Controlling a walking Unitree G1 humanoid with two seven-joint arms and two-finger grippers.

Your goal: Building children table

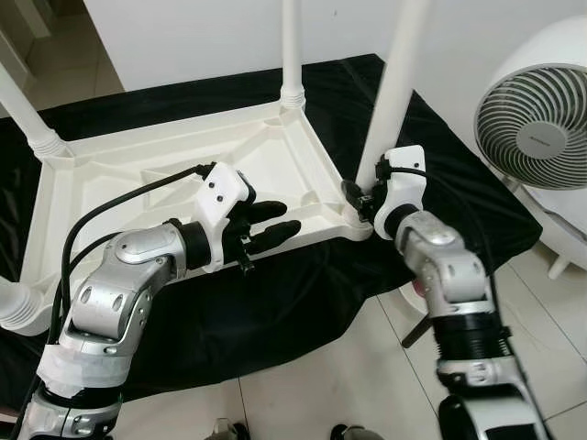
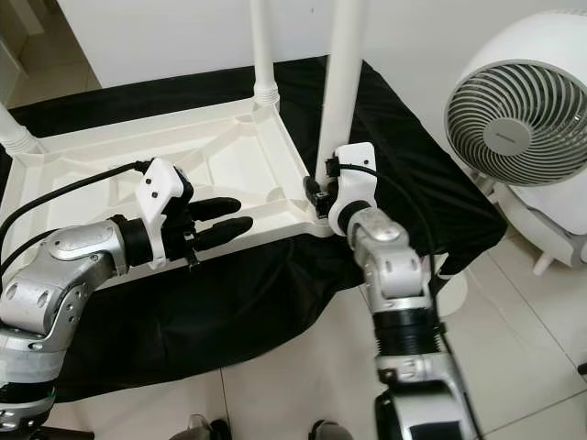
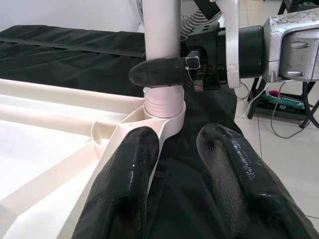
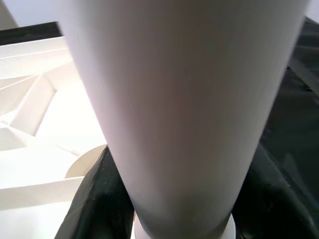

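We have the tabletop (image 1: 183,174) lying upside down on a black cloth (image 1: 275,312) spread over a table, so that its corner sockets face up and the legs can be set in from above. Three legs already stand in their corners; the one we are working on is the near-right leg (image 1: 390,92), rising from its socket (image 3: 162,107) at the corner closest to our right arm.

Our right end effector (image 1: 364,194) is clamped on that leg just above the threaded collar, one black finger (image 3: 159,72) wrapping across the white tube in the left wrist view. We judge this low grip is chosen so the leg can be turned or pressed home without levering the corner.

Our left end effector (image 1: 271,225) hovers over the near rim of the tabletop, its two fingers slightly apart and holding nothing, pointed toward the same corner. It looks placed to steady the top while the right arm seats the leg.

A white fan (image 1: 537,119) stands on the tiles just beyond the cloth, near the right arm; a wide swing could catch it.
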